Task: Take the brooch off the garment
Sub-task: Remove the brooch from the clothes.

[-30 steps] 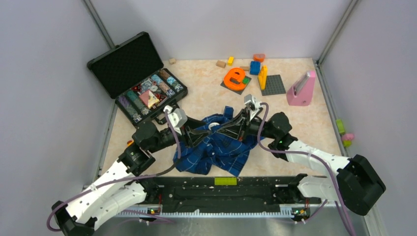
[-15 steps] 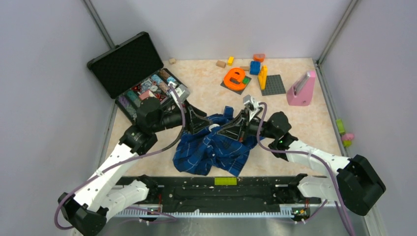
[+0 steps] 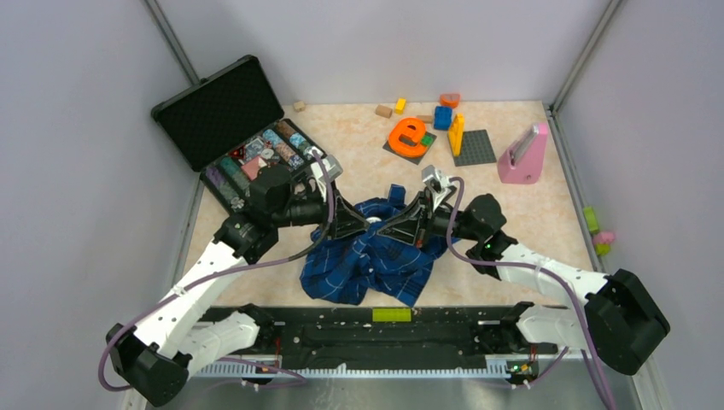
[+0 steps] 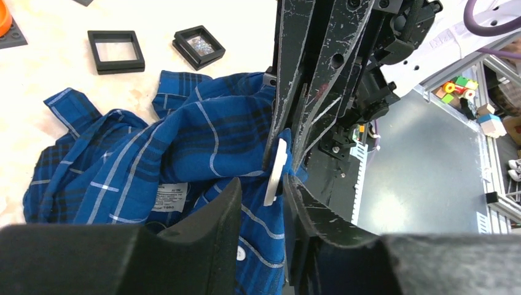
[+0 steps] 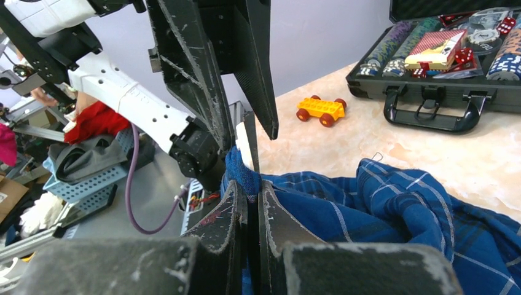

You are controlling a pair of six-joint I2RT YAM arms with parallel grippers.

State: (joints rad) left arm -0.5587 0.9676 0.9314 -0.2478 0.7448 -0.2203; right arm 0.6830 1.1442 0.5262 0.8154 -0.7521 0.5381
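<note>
Brooch (image 4: 274, 174) within outstretched left gripper (image 4: 263, 187)

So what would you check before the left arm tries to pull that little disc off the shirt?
1. Right gripper clamped on a fold of the plaid shirt: ok.
2. Brooch in view, edge-on right beside that pinch: ok.
3. Brooch lined up between the fingers of the left gripper: ok.
4. Left jaws closed on the brooch: not ok, they stand apart on either side of it.
5. Brooch's fastening loosened from the cloth: cannot tell, its back is hidden.
</note>
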